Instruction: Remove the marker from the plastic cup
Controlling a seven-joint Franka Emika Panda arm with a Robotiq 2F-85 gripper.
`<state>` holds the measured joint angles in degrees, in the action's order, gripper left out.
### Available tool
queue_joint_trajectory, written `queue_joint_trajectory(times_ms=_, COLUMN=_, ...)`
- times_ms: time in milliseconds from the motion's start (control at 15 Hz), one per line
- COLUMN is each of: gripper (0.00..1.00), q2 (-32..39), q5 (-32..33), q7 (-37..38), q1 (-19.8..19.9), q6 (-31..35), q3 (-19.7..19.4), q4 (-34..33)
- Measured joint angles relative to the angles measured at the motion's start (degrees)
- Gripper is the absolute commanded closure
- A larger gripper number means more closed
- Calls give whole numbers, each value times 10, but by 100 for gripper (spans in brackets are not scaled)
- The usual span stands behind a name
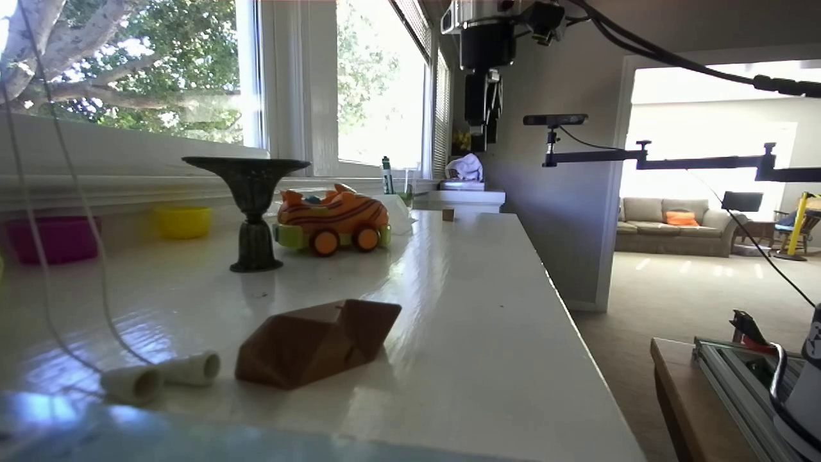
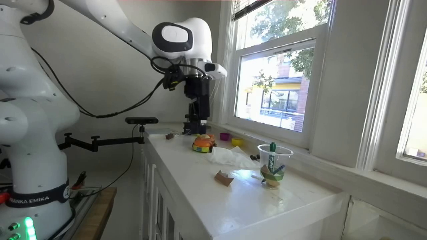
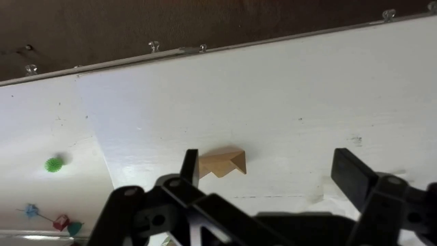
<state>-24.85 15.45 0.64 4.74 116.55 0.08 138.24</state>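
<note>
The marker [image 2: 272,156], a dark green capped pen with white lettering, stands upright in the clear plastic cup [image 2: 285,153]; its top rises above the rim. A shorter dark stick and brown and green bits also lie in the cup. In an exterior view, the marker [image 1: 387,174] and the cup [image 1: 408,183] show at the far end, partly hidden behind white tissue. My gripper [image 3: 265,152] is open and empty, fingers pointing down. In both exterior views the gripper [image 1: 486,144] [image 2: 195,129] hangs above the counter, apart from the cup. The wrist view does not clearly show the cup.
Brown folded paper [image 3: 223,164] lies on the white counter [image 1: 487,359] under my gripper. White tissue [image 2: 233,156], an orange toy car [image 1: 333,221], a black funnel-shaped stand [image 1: 253,212], pink [image 2: 224,136] and yellow [image 2: 237,142] bowls stand along the window side. Another brown piece [image 1: 314,343] lies farther along.
</note>
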Motion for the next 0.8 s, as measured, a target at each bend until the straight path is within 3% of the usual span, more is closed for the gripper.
queue_joint_trajectory(times_ms=467, gripper=0, q2=124, q5=-8, q7=135, q1=41, q6=24, q3=-30, q4=-141)
queue_joint_trajectory(times_ms=800, gripper=0, q2=251, q5=-82, q7=225, q1=36, q6=13, q3=-30, q4=-287)
